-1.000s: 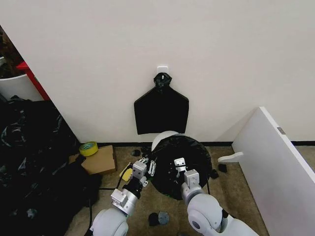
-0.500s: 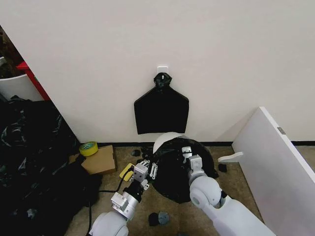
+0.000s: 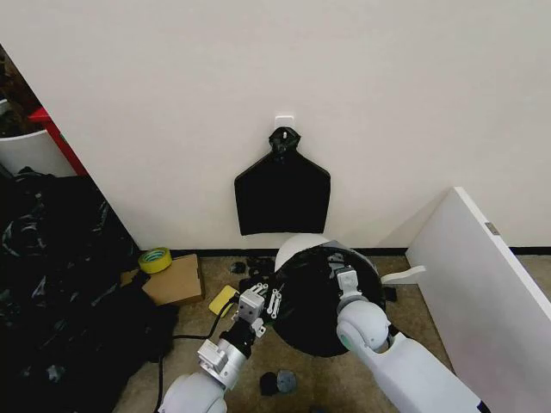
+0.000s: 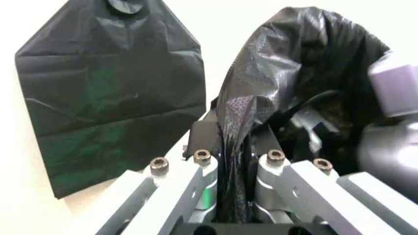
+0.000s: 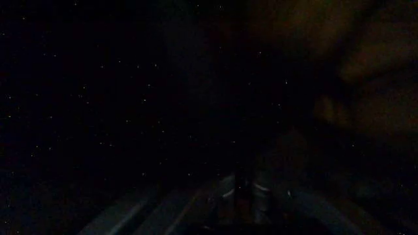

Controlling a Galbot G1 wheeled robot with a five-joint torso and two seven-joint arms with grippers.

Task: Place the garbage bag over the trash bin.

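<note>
**Bag nearly over the bin, held at 1 edge**

You have the garbage bag draped across most of the trash bin, whose cream rim shows bare only at the wall side. Your left gripper is clamped on a bunched fold of film at the bag's left edge (the left wrist view shows plastic pinched between the fingers). Your right gripper is down on the bag's right side; its fingers are shut. Risk: uneven pulling could tear the thin film or tip the bin.
</note>
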